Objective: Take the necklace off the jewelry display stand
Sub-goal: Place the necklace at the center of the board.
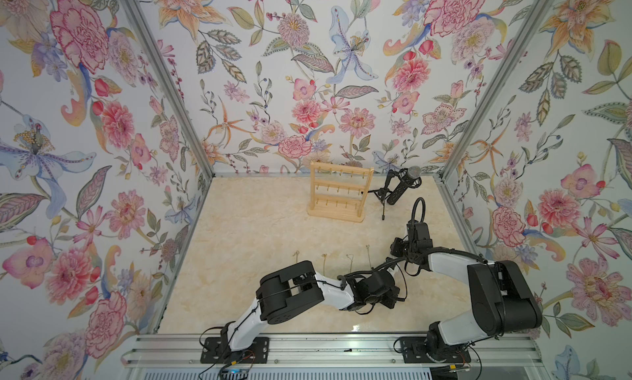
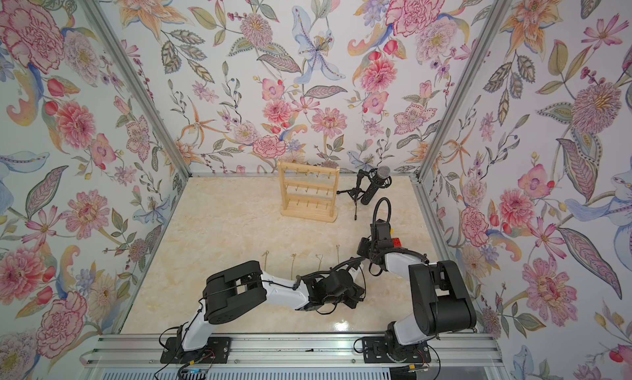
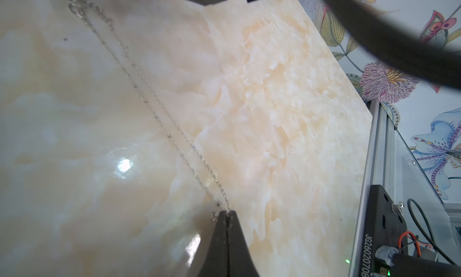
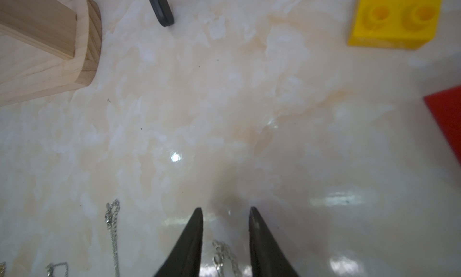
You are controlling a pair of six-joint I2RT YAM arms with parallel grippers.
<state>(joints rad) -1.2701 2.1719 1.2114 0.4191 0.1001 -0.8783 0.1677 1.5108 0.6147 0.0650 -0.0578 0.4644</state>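
My left claw is pressed fully closed, its tips pinching one end of a thin silver necklace. From the tips the doubled chain runs straight out over the marble-patterned table, lying flat on it, to a looped end far ahead of that claw. My right claw stands partly open, with a clear gap between its fingers, and it has hold of nothing. A clasp end of silver chain lies on the table in that gap. Whether it belongs to the necklace my left claw holds, I cannot tell. Just to the left of my right claw another silver chain lies on the table. In both top views four thin chains lie in a row ahead of my left claw, and the rightmost chain lies to the left of both my claws. The jewelry display stand stands upright well beyond my right claw's tips and to their left, near the back wall and well apart from every chain. The rounded corner of its base shows in the right wrist view. A black microphone on a tripod stands just right of the stand, straight beyond my right claw. A yellow studded block sits ahead of that claw to its right, and a red block lies nearer on the same side.
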